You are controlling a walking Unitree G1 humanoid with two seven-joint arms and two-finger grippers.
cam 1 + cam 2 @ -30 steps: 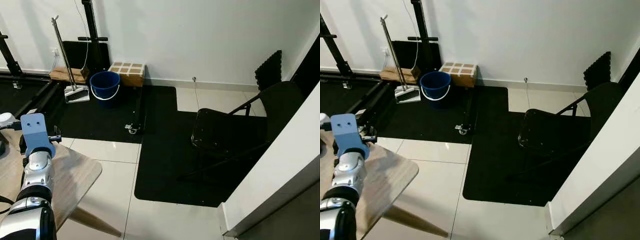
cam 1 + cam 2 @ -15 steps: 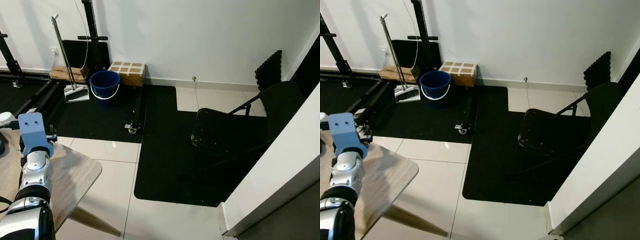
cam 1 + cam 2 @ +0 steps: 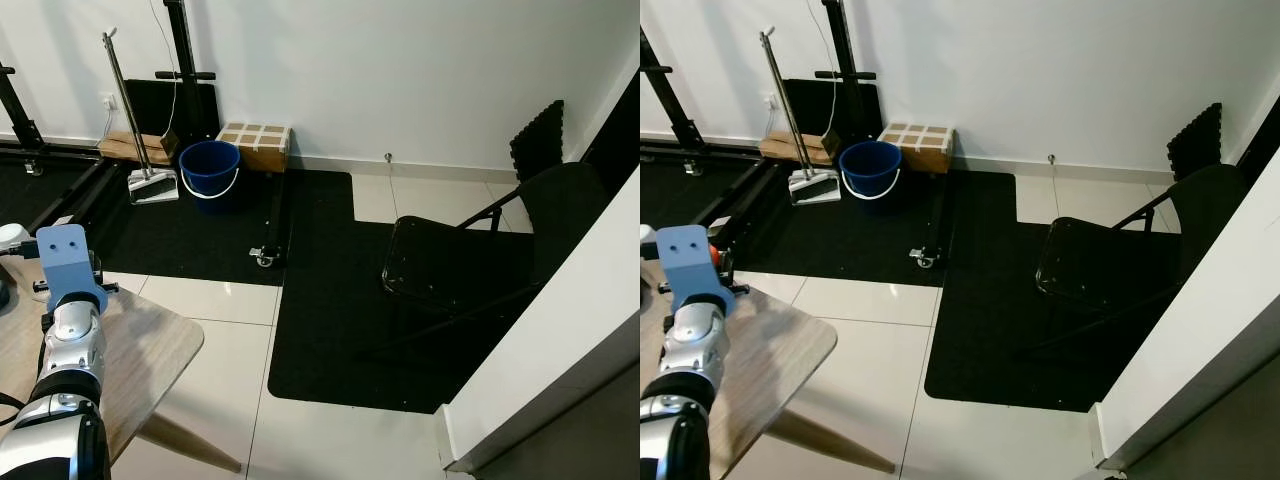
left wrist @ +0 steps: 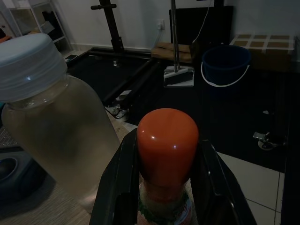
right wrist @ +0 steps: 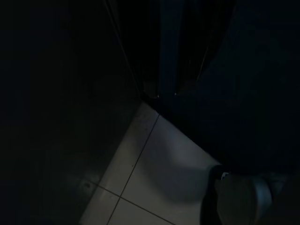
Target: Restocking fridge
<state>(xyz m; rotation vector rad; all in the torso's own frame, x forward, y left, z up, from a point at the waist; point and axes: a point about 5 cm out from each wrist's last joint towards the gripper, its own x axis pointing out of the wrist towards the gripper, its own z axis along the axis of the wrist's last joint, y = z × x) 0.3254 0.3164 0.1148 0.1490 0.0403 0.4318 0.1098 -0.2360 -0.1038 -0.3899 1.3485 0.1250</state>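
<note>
A bottle with a red-orange cap (image 4: 167,140) stands between the two black fingers (image 4: 117,178) of my left gripper (image 4: 166,143), which hug its neck on both sides. Close beside it stands a clear bottle with a white lid (image 4: 54,117). Both are on the light wooden table (image 3: 150,350) at the lower left, where my left arm, with its blue wrist plate (image 3: 65,262), reaches over the tabletop. The right wrist view is very dark, with a patch of pale floor tile (image 5: 154,164) visible.
A black folding chair (image 3: 450,265) stands on a black floor mat (image 3: 330,300) to the right. A white panel (image 3: 560,330) slants across the lower right. Against the far wall are a blue bucket (image 3: 210,168), a dustpan (image 3: 152,185), a cardboard box (image 3: 255,145) and black frame legs (image 3: 275,225).
My left arm has stayed in place over the table. Everything else stays where it was.
</note>
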